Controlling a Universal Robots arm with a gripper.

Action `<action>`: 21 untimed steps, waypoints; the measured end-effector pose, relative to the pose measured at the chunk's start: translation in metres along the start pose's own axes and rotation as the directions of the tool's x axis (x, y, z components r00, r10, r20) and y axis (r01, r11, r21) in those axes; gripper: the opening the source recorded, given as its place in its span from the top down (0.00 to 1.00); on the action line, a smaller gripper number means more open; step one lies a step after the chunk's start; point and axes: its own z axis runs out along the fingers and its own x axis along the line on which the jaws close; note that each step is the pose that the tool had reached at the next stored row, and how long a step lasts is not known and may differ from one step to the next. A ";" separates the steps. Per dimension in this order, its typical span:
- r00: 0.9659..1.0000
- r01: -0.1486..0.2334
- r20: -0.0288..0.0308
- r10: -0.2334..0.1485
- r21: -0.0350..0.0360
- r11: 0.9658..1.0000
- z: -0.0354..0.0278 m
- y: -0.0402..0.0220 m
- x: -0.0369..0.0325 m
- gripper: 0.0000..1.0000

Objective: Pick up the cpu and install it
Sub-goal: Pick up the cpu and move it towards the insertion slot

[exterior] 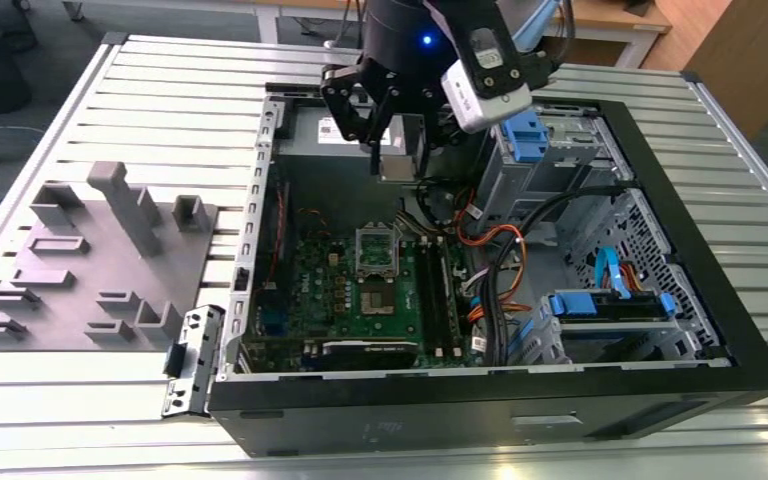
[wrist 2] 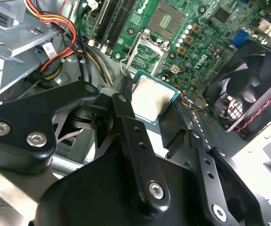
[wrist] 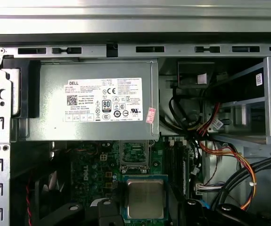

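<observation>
Slatted metal table (exterior: 84, 405) bears computer case (exterior: 491, 405); jaws grip cpu (wrist 2: 153, 98).

light bright, even | case (exterior: 491, 400) interior shadowed (dim) | glare on table (exterior: 91, 410)

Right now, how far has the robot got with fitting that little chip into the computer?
Done: the pick-up, since the gripper is shut on the cpu and holds it in the air over the open computer case. In hand: the chip hangs above the green board. Left: seating it; the cpu is not yet in the silver socket frame.
</observation>
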 end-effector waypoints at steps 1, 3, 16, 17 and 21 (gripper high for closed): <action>1.000 0.000 0.000 0.000 0.000 1.000 0.0000 0.0000 0.0000 0.53; 1.000 0.000 0.000 0.000 0.000 1.000 0.0000 0.0001 -0.0001 0.53; 1.000 0.000 0.000 0.000 0.006 1.000 0.0184 -0.0018 0.0046 0.53; 1.000 0.000 0.000 0.000 0.006 1.000 0.0202 -0.0022 0.0051 0.53; 1.000 0.000 0.000 0.000 0.006 1.000 0.0275 -0.0037 0.0067 0.53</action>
